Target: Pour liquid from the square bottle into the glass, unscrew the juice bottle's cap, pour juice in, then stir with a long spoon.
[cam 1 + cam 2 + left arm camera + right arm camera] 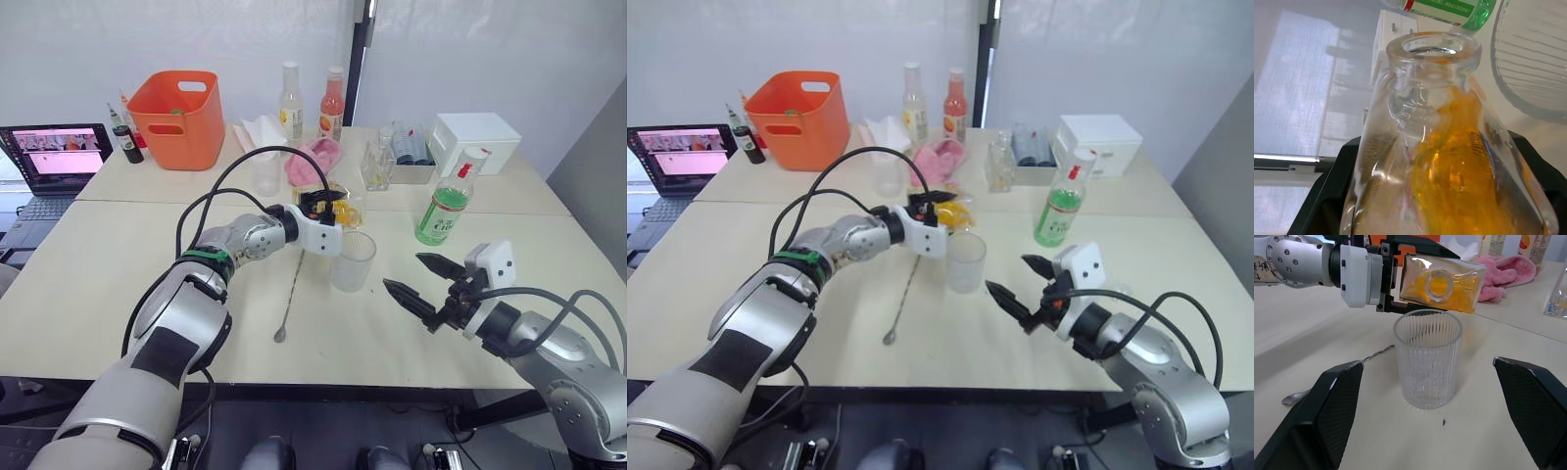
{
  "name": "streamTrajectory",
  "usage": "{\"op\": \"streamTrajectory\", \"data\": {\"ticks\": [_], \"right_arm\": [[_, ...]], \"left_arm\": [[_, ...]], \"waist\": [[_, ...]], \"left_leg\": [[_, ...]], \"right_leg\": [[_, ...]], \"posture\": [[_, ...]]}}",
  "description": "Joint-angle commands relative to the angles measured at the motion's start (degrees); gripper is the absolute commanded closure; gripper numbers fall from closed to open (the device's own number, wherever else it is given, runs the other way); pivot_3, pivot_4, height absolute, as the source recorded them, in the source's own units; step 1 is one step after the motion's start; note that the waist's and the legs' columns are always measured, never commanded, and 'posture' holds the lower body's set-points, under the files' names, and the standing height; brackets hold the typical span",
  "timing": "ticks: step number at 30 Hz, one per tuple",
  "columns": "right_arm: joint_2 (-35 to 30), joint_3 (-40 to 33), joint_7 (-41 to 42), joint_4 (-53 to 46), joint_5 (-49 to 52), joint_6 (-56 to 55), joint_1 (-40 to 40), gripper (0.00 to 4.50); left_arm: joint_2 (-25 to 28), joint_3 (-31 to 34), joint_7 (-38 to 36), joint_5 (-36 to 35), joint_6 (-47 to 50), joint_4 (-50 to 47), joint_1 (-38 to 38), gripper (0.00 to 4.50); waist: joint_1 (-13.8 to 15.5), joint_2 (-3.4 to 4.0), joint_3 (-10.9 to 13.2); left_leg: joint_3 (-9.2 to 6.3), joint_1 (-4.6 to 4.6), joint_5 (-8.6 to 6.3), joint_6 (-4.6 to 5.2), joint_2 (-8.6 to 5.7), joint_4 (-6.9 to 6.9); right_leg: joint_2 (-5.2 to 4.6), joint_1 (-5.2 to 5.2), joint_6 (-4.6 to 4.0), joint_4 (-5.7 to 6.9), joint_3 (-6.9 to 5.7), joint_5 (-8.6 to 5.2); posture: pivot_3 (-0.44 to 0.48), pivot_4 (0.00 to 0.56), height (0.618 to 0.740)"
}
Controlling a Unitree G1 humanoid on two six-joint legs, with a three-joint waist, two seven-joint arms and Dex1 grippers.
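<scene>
Orange-yellow liquid fills the square bottle [1442, 283], which my left tool [318, 211] has clamped by the body and tipped onto its side, neck pointing toward the glass [353, 260]. My right wrist view looks straight into the bottle's round mouth, poised just above the far rim of the ribbed, clear glass, which looks empty; the head views hide that mouth behind the tool's white housing. My left wrist view instead shows the thick glass lip from close up, the liquid pooled against the tilted wall, with the glass's ribbed rim just beside it.

From the glass, the bottle sits at about 11 o'clock, the juice bottle [446, 209] with its green liquid and white cap [473, 158] stands upright at about 2 o'clock, well apart, and the long spoon [289, 299] lies flat on the surface at about 8 o'clock, near the glass. My right tool [419, 278] hovers at about 4 o'clock, its black fingers [1533, 406] spread wide with nothing between them.
</scene>
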Motion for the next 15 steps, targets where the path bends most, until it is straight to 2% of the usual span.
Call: {"op": "streamTrajectory", "data": {"ticks": [1,15], "right_arm": [[0.23,-0.54,-0.32,-2.33,1.26,0.14,-0.3,0.0],[0.49,-1.08,-1.35,-2.95,2.6,-0.13,-0.28,0.0]], "left_arm": [[0.62,-0.57,5.72,1.12,-1.63,-2.46,-4.09,1.66],[1.21,-5.04,17.22,7.39,0.13,-1.83,-6.18,1.66]], "waist": [[-0.01,0.0,0.0],[0.01,0.0,0.0]], "left_leg": [[0.0,0.0,0.0,0.0,0.0,0.0],[0.0,-0.01,0.0,0.0,0.0,0.02]], "right_leg": [[0.0,0.0,0.0,0.0,0.0,0.0],[0.0,-0.01,0.0,0.02,0.0,0.0]], "posture": [[0.0,0.15,0.74],[0.0,0.15,0.74]]}}
